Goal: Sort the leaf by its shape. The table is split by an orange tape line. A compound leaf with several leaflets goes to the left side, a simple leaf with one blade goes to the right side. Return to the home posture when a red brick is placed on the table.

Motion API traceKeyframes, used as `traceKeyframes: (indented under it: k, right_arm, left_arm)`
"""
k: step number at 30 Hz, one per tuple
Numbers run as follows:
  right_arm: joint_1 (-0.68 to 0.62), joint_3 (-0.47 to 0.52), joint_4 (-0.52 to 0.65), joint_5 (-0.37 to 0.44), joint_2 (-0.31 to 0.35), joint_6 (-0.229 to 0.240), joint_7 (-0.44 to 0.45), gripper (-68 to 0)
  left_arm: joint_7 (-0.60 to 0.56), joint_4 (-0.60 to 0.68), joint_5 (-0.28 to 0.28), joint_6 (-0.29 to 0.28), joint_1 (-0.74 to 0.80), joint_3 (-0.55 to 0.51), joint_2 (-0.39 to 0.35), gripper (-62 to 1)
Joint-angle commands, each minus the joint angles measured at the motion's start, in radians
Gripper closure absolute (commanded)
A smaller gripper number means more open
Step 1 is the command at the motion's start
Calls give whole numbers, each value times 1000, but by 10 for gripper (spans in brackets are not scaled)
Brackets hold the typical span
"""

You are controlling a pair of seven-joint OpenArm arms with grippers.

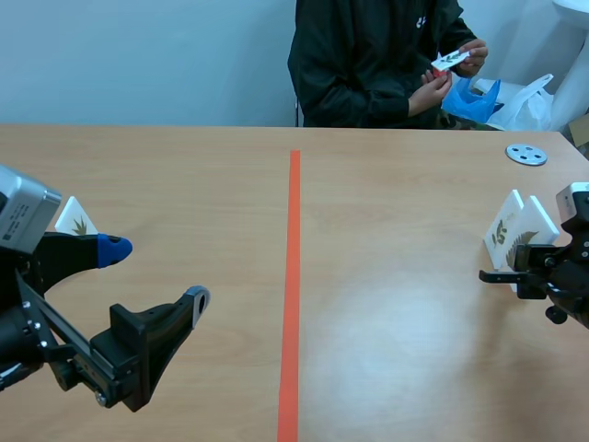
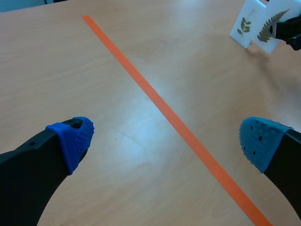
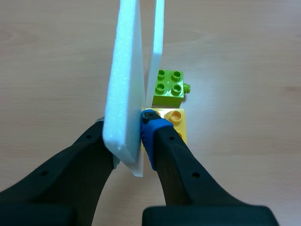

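At the right edge of the scene, my right gripper [image 1: 504,273] pinches a white foam leaf card [image 3: 124,84] upright between its fingers, just beside a second white card [image 3: 157,47]. Lower left, my left gripper [image 1: 156,274] gapes wide, holding nothing, left of the orange tape line [image 1: 293,276].

Two leaf cards [image 1: 517,230] right of tape line [image 1: 294,276] (one in right end effector [image 3: 128,131]), third card [image 1: 76,221] left

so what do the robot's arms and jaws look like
Both arms are black. The left arm has thick curved jaws with blue dotted pads and a grey box at the wrist. The right arm looks alike, with a blue pad showing and a pale block on top.
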Motion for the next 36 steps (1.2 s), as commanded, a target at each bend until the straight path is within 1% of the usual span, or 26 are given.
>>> traceKeyframes:
  k: [1, 3, 7, 11, 15, 18, 23, 25, 28, 31, 36]
  right_arm:
    - [14, 2, 6, 7, 16, -6, 22, -56]
    - [14, 2, -1, 7, 16, -6, 23, -68]
    - [14, 2, -10, -16, 16, -6, 25, -69]
    - [14, 2, -18, -16, 16, -13, 26, -71]
    - [14, 2, -18, -15, 16, -13, 25, -152]
    - [14, 2, -18, -15, 16, -12, 25, -167]
    - [14, 2, -9, -14, 17, -12, 36, -271]
    - [13, 2, 5, -8, 19, -6, 36, -296]
    - [0, 5, 56, -7, 27, 4, 28, -323]
    - [-38, 31, 146, 5, 33, 31, 10, -365]
    - [-131, 108, 315, 101, 34, 34, -65, -393]
  left_arm:
    - [-18, 25, -6, 1, -3, -3, 3, -623]
    - [-18, 25, -6, 1, -3, -3, 3, -623]
    - [-21, 25, -6, 1, -3, -3, 3, -623]
    - [-21, 25, -6, 1, -3, -3, 3, -623]
    - [-21, 25, -6, 1, -3, -3, 3, -623]
    - [-21, 25, -6, 1, -3, -3, 3, -623]
    - [-21, 25, -6, 1, -3, -3, 3, -623]
    - [-21, 25, -6, 1, -3, -3, 3, -623]
    - [-21, 25, -6, 1, -3, -3, 3, -623]
    - [-21, 25, -6, 1, -3, -3, 3, -623]
    - [-21, 25, -6, 1, -3, -3, 3, -623]
